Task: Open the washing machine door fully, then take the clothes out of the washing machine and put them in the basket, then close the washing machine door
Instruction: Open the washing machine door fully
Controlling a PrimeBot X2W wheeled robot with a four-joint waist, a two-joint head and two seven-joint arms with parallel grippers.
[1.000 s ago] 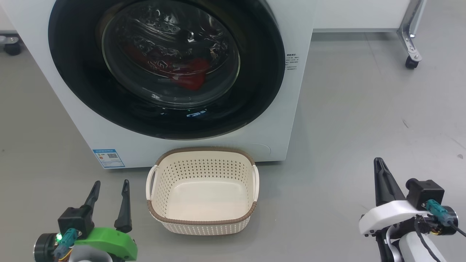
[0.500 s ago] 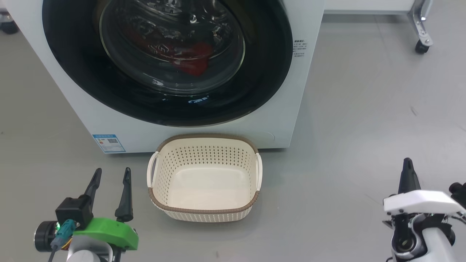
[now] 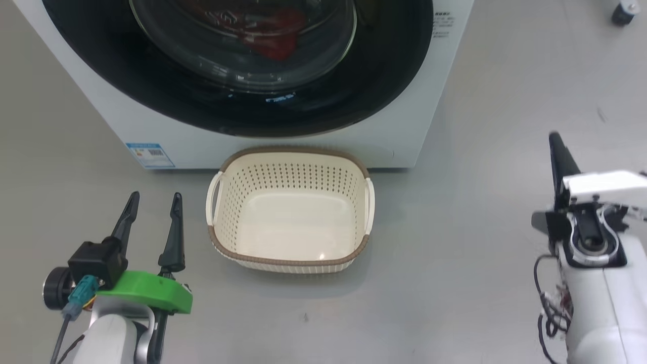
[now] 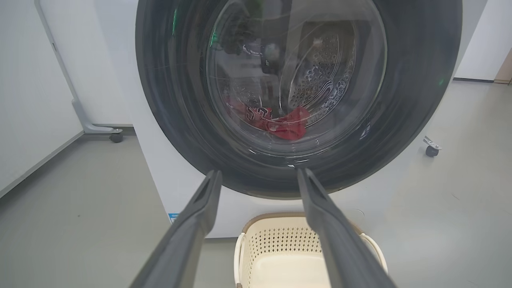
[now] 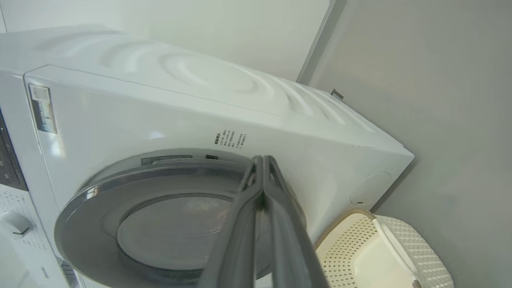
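A: Where is your washing machine door (image 3: 384,76)?
B: Slightly ajar on the white washing machine (image 3: 354,141), with the red jersey (image 3: 270,43) lying behind its glass.
A: And the basket (image 3: 293,174)?
B: On the floor (image 3: 455,253), just in front of the machine.
A: Your grippers?
B: Left gripper (image 3: 154,197) sits beside the basket, fingers apart. Right gripper (image 3: 554,137) is off to the right, fingers pressed together.

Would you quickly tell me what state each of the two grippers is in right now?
Left gripper, green-mounted with two long dark fingers: open, holding nothing.
Right gripper, white-mounted with two long dark fingers: shut, holding nothing.
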